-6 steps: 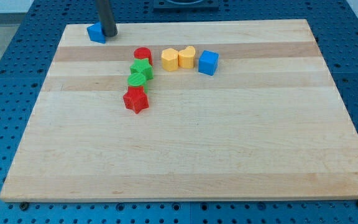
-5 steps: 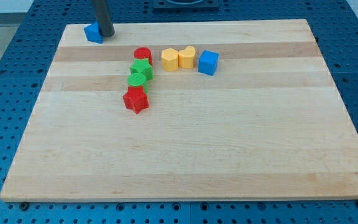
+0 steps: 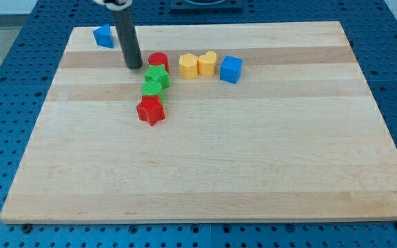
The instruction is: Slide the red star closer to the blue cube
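Observation:
The red star (image 3: pixel 150 110) lies on the wooden board left of centre. The blue cube (image 3: pixel 231 69) sits up and to the right of it, at the right end of a row of blocks. My tip (image 3: pixel 134 67) rests on the board just left of the red cylinder (image 3: pixel 158 60), above and slightly left of the red star, apart from it. Between tip and star stand two green blocks (image 3: pixel 155 80), stacked in a column above the star.
Two yellow blocks (image 3: pixel 198 65) sit between the red cylinder and the blue cube. A second small blue block (image 3: pixel 104 36) lies at the board's top left corner. The board (image 3: pixel 253 158) is rimmed by a blue perforated table.
My tip has moved from beside the blue block in the top left corner down and to the right, to just left of the red cylinder. That blue block has moved slightly left; no other block has moved.

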You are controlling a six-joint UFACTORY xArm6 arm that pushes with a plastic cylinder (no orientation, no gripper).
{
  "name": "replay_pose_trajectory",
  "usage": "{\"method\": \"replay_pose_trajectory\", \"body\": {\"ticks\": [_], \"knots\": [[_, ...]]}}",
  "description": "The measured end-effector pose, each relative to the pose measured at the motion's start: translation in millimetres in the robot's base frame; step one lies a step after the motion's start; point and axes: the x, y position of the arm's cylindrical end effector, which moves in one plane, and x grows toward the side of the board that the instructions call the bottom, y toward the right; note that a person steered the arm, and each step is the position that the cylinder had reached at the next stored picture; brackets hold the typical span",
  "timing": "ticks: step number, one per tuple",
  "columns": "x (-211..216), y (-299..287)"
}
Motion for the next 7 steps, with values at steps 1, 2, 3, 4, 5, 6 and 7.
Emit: {"method": "replay_pose_trajectory", "body": {"ticks": [1, 2, 3, 4, 5, 6, 7], "knots": [[48.9, -1.3], [91.5, -1.3], [121.3, 10.5], [124.8, 38.0], [118.5, 54.2], [113.5, 54.8], [108.2, 54.8]]}}
